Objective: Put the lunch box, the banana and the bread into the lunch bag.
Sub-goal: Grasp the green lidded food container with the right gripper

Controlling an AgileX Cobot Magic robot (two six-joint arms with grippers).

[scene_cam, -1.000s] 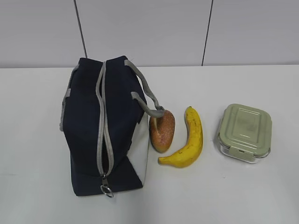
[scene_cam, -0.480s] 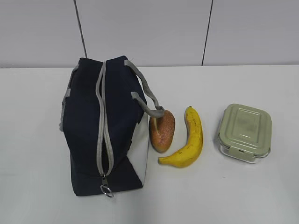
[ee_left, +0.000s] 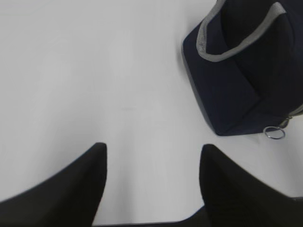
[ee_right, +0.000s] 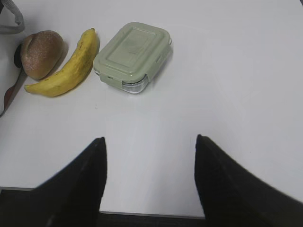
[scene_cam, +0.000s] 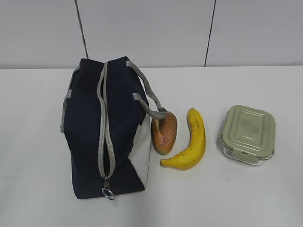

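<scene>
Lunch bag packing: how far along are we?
Nothing is packed yet. The lunch bag sits with its zipper undone. The bread, banana and lunch box all lie on the table beside it. The left gripper and right gripper are open and hold nothing. Left: open the bag wider, then load all three.

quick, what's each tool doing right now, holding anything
Left tool: open, holding nothing, over bare table beside the lunch bag.
Right tool: open, holding nothing, short of the lunch box.
</scene>
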